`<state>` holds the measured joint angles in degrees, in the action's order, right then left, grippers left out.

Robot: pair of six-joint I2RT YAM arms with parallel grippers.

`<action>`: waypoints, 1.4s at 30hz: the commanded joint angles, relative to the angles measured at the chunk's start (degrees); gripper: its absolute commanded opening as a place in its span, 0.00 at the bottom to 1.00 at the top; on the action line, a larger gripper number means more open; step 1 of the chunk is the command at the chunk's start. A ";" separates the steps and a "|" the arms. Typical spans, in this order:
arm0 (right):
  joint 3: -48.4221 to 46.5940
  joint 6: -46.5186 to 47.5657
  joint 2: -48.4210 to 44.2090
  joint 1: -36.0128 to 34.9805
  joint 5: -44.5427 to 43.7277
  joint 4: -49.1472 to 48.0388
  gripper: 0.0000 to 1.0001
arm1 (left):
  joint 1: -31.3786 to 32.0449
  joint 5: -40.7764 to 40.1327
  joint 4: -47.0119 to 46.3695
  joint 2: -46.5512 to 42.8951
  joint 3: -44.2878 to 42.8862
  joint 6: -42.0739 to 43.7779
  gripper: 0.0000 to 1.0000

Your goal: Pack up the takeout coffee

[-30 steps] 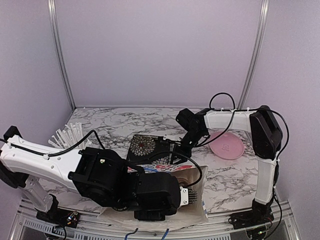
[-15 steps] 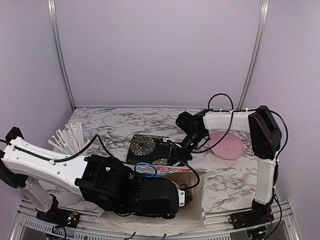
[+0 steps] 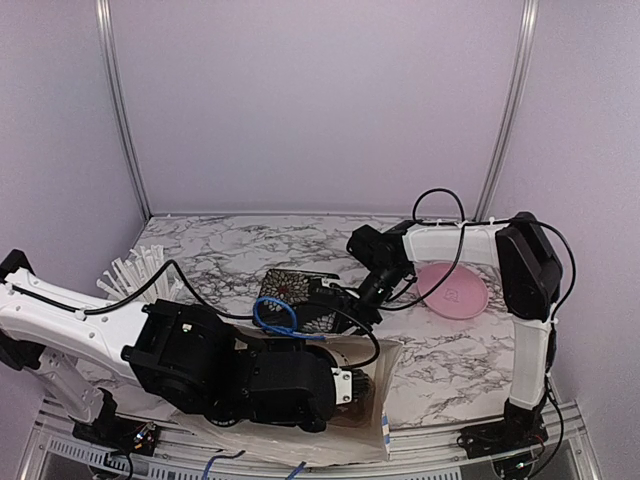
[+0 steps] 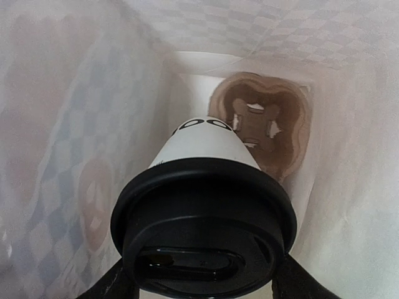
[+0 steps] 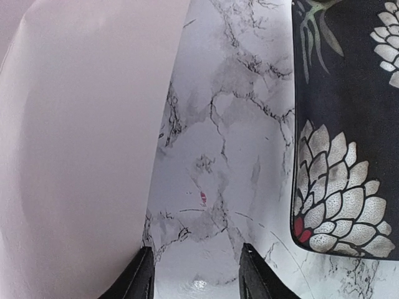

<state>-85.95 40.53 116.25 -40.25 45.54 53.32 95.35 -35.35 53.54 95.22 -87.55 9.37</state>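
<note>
Left gripper (image 4: 202,281) clamped at the black plastic lid (image 4: 202,227) of the white paper cup (image 4: 202,146), presumably light, crushable below it.

From where I stand, a bag (image 3: 392,385) stands at the near edge of the worktop (image 3: 230,245), in front of everything else, its mouth facing up. The left hand (image 4: 202,283) reaches inside it, and the takeout coffee (image 4: 206,149) sits between that hand's fingers, within the bag's walls, its base toward the closed end. Behind the bag, about mid-worktop, lies a square mat (image 3: 290,295). The right hand (image 3: 352,300) hangs just beside the mat's right edge, between it and a plate (image 3: 452,289) farther right. A cup of straws (image 3: 135,272) stands at the far left, well apart from the plate.
</note>
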 commanded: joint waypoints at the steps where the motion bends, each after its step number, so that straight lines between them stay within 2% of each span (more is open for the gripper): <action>1: -1.41 0.22 -0.80 -0.50 0.72 -0.28 0.44 | 0.21 -1.67 6.20 -3.05 0.38 -2.49 0.30; 13: -2.54 1.04 -0.58 -0.52 2.02 0.09 0.44 | 0.19 2.25 16.23 -3.62 -0.49 -5.70 0.28; 18: -3.80 1.04 -0.54 -0.72 2.61 0.33 0.44 | 0.20 3.10 17.27 -4.19 1.26 -6.48 0.27; 32: -6.57 3.09 -4.93 -3.82 3.89 4.23 0.45 | 0.20 3.00 15.71 -4.98 5.67 -5.40 0.27; 38: -10.11 1.74 -9.13 -6.81 0.02 5.25 0.46 | 0.32 5.06 14.48 -5.86 7.24 -4.91 0.27; 42: -12.34 3.83 -12.45 -8.21 -0.78 7.44 0.47 | 0.19 3.11 12.32 -7.02 9.81 -2.51 0.27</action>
<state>-94.65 42.39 108.20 -46.98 45.95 57.91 95.35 -31.57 67.11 90.52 -80.01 4.67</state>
